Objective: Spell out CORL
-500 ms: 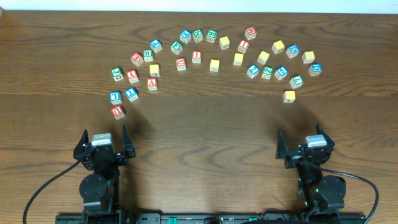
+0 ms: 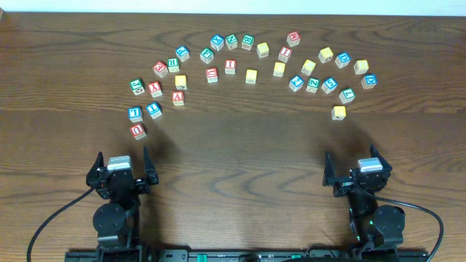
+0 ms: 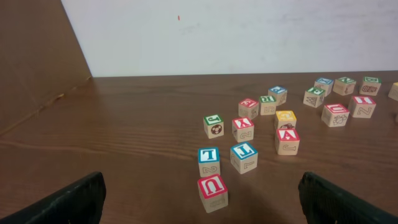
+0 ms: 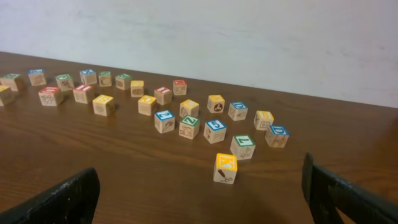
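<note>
Thirty-one letter blocks (image 2: 251, 76) lie in an arc ahead of the two grippers, well apart from both. The left gripper (image 2: 123, 153) is spread wide and holds and touches nothing. The blue L block (image 2: 153, 110) sits ahead of it, slightly to its right, just beside a blue T block (image 2: 135, 113). The right gripper (image 2: 352, 154) is equally spread and empty, and a lone yellow block (image 2: 338, 112) is the nearest one ahead of it.
</note>
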